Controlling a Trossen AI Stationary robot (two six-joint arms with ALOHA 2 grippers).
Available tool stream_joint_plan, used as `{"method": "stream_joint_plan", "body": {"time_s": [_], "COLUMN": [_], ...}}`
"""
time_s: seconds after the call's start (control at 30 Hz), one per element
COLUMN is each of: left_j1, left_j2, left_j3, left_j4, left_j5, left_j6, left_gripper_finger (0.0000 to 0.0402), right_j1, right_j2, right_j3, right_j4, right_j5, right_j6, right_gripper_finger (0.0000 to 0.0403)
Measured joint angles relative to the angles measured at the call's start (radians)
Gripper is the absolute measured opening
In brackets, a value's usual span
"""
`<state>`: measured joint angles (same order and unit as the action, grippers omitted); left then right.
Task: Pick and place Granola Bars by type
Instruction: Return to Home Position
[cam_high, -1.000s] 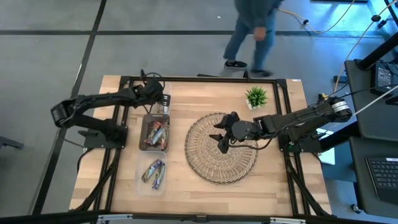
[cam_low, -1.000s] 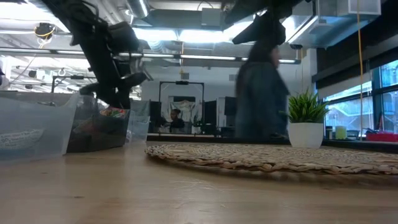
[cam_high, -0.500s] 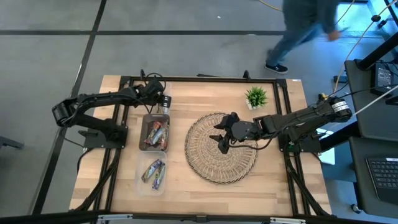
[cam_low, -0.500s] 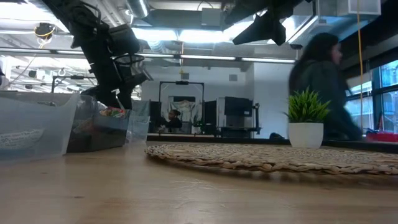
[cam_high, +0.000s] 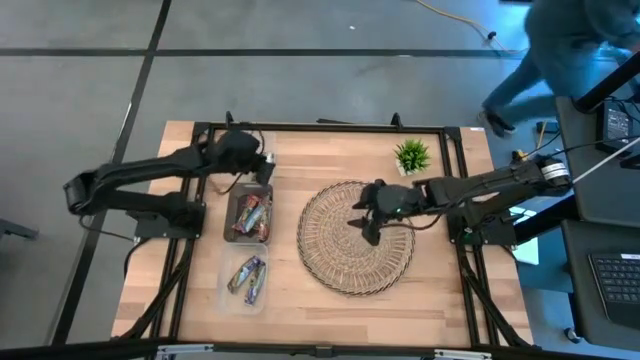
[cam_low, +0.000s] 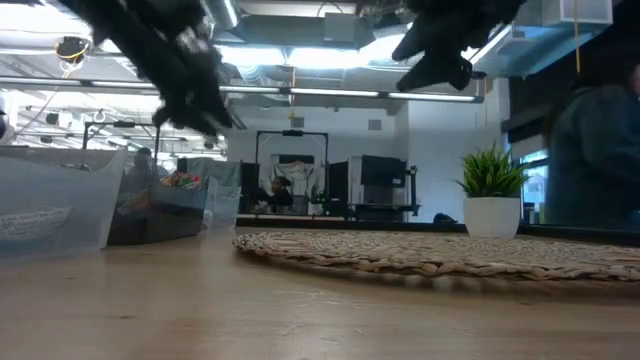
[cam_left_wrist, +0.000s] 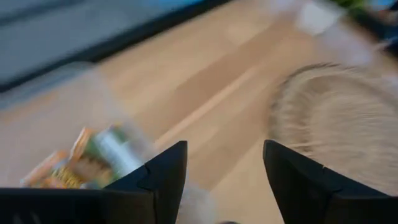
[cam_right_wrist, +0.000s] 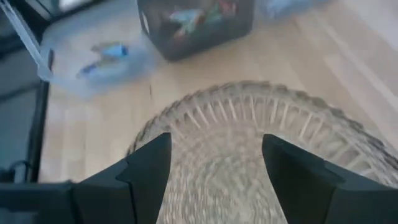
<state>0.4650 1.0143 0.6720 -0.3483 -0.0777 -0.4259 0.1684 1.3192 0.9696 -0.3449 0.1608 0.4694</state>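
1. Sorting looks finished: the Granola Bars (cam_high: 250, 214) lie in the far bin (cam_high: 230, 196) and the near bin (cam_high: 230, 298) at the table's (cam_high: 450, 300) left; none shows on the woven mat (cam_high: 330, 262).
2. Left gripper (cam_high: 243, 152) hangs beyond the far bin, right gripper (cam_high: 366, 222) over the mat; both jaws part open, empty; only homing seems left.
3. Since the earlier frame, the left arm has risen and drawn leftward; the person (cam_high: 575, 45) has walked right.

Granola bars (cam_high: 251, 213) in mixed orange and green wrappers lie heaped in the upper dark bin (cam_high: 231, 198); blue and purple bars (cam_high: 247, 275) lie loosely in the lower bin (cam_high: 228, 296)
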Motion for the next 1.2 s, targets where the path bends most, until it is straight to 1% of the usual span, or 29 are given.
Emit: {"method": "stream_joint_plan", "body": {"time_s": [0.1,0.2,0.3,0.37,0.47,0.57,0.67,0.77,0.87,1.0,1.1,1.2], "left_j1": [-0.106,-0.221,-0.326,-0.382,-0.447,-0.495,-0.528,-0.544,-0.544,-0.544,-0.544,-0.544], "left_j2": [-0.117,-0.24,-0.353,-0.418,-0.5,-0.569,-0.636,-0.706,-0.79,-0.897,-0.951,-0.983], "left_j3": [-0.006,-0.04,-0.105,-0.15,-0.217,-0.277,-0.324,-0.363,-0.398,-0.461,-0.531,-0.591], "left_j4": [0.008,0.018,0.049,0.063,0.069,0.089,0.106,0.104,0.106,0.169,0.279,0.328], "left_j5": [-0.077,-0.172,-0.22,-0.254,-0.302,-0.291,-0.274,-0.298,-0.298,-0.235,-0.188,-0.166], "left_j6": [0.013,0.021,0.004,-0.022,-0.019,0.025,0.069,0.086,0.091,0.1,0.107,0.106], "left_gripper_finger": [0.0201,0.0201,0.0204,0.0205,0.0205,0.0202,0.0201,0.0202,0.0203,0.02,0.0199,0.0201], "right_j1": [0.001,0.001,0.001,0.002,0.001,0.001,0.0,-0.005,-0.005,-0.005,-0.008,-0.016], "right_j2": [-0.074,-0.172,-0.272,-0.338,-0.423,-0.498,-0.557,-0.603,-0.643,-0.694,-0.717,-0.723], "right_j3": [-0.112,-0.238,-0.359,-0.431,-0.527,-0.6,-0.658,-0.7,-0.739,-0.796,-0.851,-0.909], "right_j4": [0.18,0.36,0.468,0.545,0.652,0.714,0.72,0.724,0.723,0.798,0.875,0.97], "right_j5": [0.0,-0.026,-0.03,-0.047,-0.08,-0.085,-0.1,-0.108,-0.111,-0.119,-0.14,-0.163], "right_j6": [-0.027,-0.035,-0.047,-0.068,-0.087,-0.098,-0.112,-0.114,-0.131,-0.16,-0.169,-0.162], "right_gripper_finger": [0.0253,0.0253,0.0253,0.0253,0.0253,0.0253,0.0253,0.0253,0.0253,0.0253,0.0253,0.0253]}}
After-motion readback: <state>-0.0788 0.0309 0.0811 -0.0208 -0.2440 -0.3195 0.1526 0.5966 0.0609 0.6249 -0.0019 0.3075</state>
